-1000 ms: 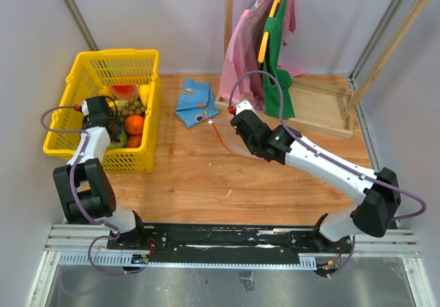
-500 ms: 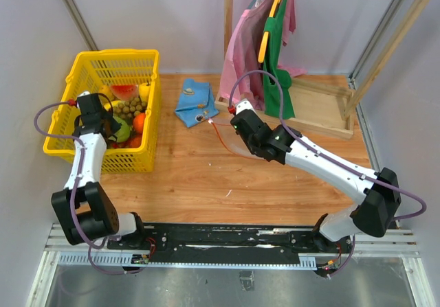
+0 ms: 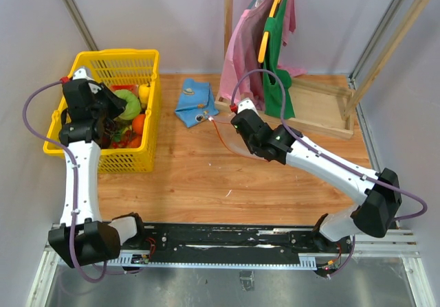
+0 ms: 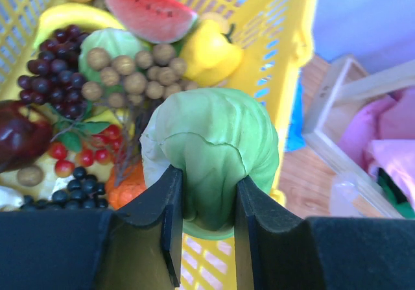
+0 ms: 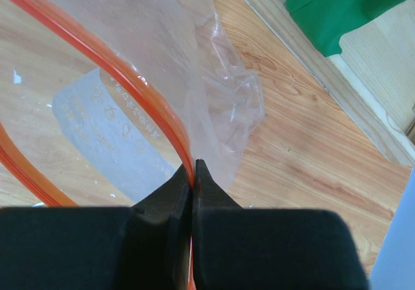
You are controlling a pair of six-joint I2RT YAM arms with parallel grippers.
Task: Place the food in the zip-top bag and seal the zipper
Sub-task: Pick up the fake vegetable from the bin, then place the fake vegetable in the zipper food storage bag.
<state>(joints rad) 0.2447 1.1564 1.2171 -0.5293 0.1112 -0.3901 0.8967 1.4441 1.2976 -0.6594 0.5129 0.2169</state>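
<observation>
My left gripper (image 3: 115, 101) is shut on a green toy cabbage (image 3: 128, 104) and holds it above the yellow basket (image 3: 148, 125); in the left wrist view the cabbage (image 4: 211, 150) sits between the fingers (image 4: 167, 228). Below it lie a watermelon slice (image 4: 146, 8), purple grapes (image 4: 48, 76), a yellow fruit (image 4: 207, 53) and an orange piece (image 4: 126, 186). My right gripper (image 3: 237, 123) is shut on the red zipper (image 5: 146, 105) of the clear zip-top bag (image 5: 214, 89), holding its mouth open above the table; the bag (image 3: 230, 139) shows faintly from above.
A blue folded cloth (image 3: 194, 101) lies between the basket and the wooden clothes rack (image 3: 316, 108), where pink and green garments (image 3: 265, 42) hang. A metal rail (image 3: 227, 242) runs along the near edge.
My left arm has risen out of the basket with the green cabbage in its jaws and moved toward the far side of the table. The right arm and the bag have hardly moved.
</observation>
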